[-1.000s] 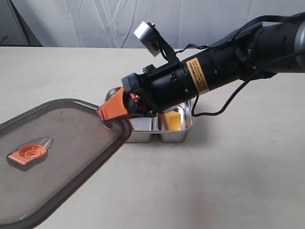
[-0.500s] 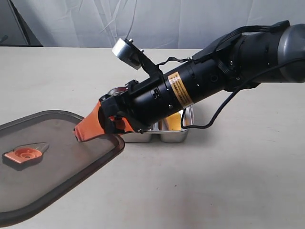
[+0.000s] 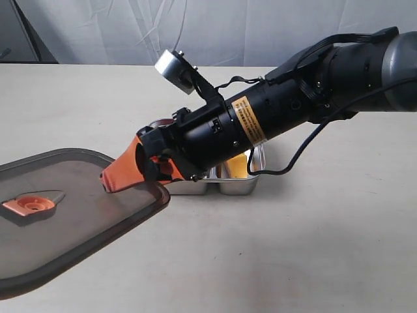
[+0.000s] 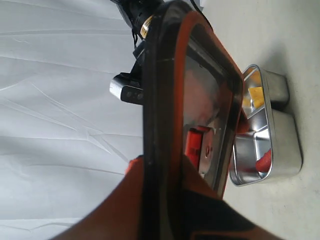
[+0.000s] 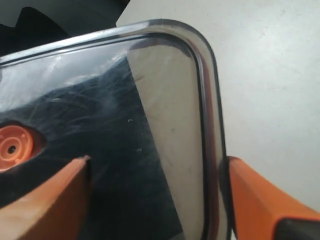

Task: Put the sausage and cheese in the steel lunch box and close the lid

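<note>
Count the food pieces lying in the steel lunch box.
2. The cheese lies in the steel lunch box compartment at the exterior view's right; the sausage lies in the other, shown only by the left wrist view. The lid and arm may hide more.

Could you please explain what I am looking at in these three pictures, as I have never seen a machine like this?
This is a robot with two arms, each ending in an orange two-fingered gripper. The wide picture comes from a camera off the arms; the other two come from cameras on the wrists, looking along the fingers. On the table stands a steel lunch box with the cheese in one compartment and the sausage in the other. The left gripper, outside the wide picture, is clamped on the rim of the dark lid and holds it up beside the box. The right gripper reaches across above the box; its fingers stand open on either side of the lid's corner.
</note>
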